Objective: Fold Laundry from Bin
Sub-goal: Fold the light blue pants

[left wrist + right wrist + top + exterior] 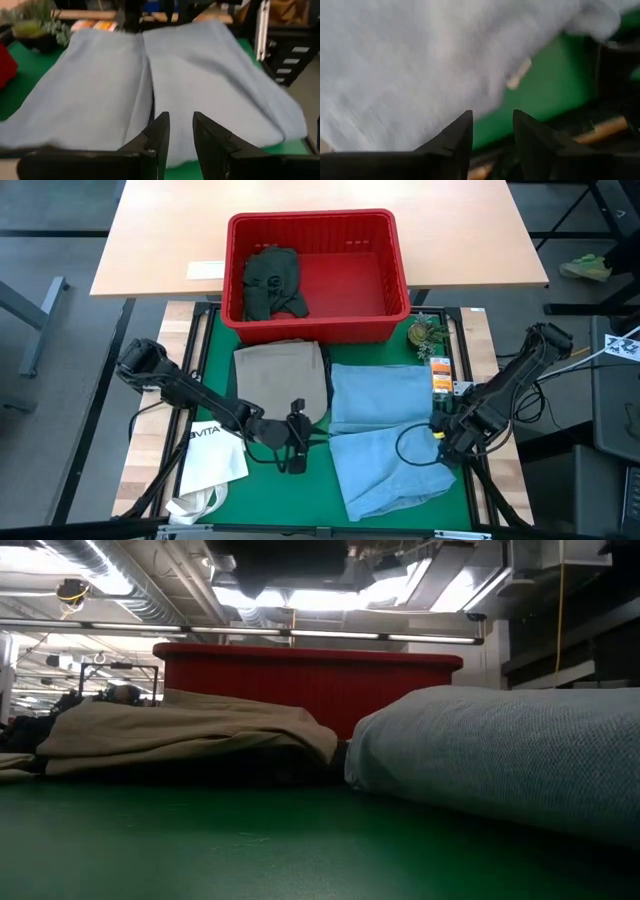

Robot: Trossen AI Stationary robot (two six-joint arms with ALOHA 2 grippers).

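The red bin (pixel 310 218) stands at the far edge of the green mat, with a dark green garment (pixel 272 280) lying in its left half. In front of it, folded khaki trousers (pixel 280 375) lie flat on the mat. To their right lies a light blue garment (pixel 385 430), folded in two panels. My left gripper (pixel 181 137) hovers open between the khaki and the light blue garment (pixel 150 75), pointing at the blue one. My right gripper (pixel 492 135) points down, open, over the right edge of the light blue garment (pixel 410 65), with nothing between its fingers.
A white tote bag (pixel 210 455) lies at the mat's near left corner. A small plant (pixel 425 332) and an orange packet (pixel 440 372) sit along the right edge. Bare green mat (pixel 290 500) shows near the front. A wooden table (pixel 150 240) stands beyond the bin.
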